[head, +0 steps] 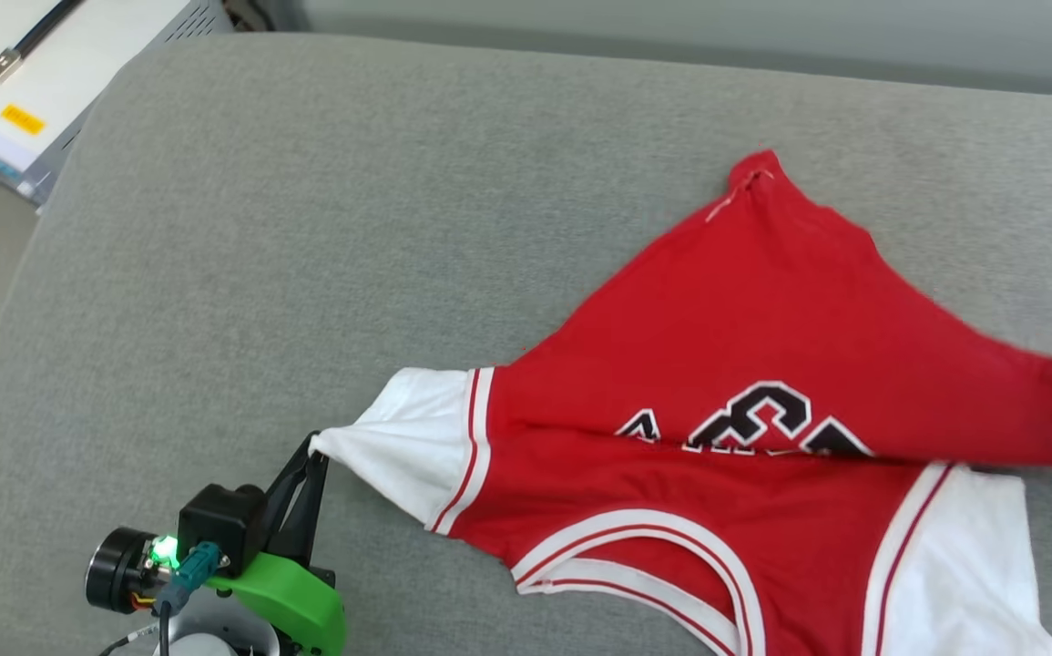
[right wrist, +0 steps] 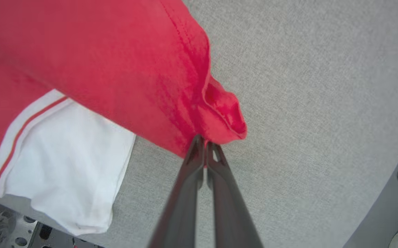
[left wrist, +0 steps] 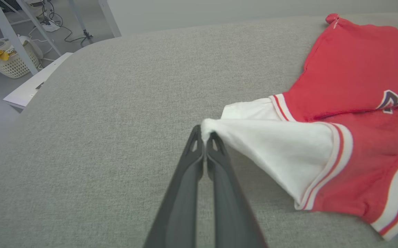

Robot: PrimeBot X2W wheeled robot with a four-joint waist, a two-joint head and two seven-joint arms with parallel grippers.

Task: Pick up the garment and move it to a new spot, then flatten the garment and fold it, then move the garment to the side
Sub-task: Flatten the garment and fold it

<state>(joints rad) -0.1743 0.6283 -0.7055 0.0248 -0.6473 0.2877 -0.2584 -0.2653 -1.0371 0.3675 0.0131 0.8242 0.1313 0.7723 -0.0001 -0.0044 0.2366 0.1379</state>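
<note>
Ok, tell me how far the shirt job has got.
Done: both grips. Left end effector pinches a white sleeve tip, right end effector a red corner. In hand: the shirt, creased across its number, stretched between them on the grey cushion. Left: flattening fully, folding, moving aside.

The left gripper [head: 314, 452] reaches in from the head view's lower left, long dark fingers [left wrist: 185, 179] pressed together on a white sleeve tip of the garment [head: 726, 346]; the right gripper [right wrist: 205, 142], likewise closed, pinches a red corner.
</note>
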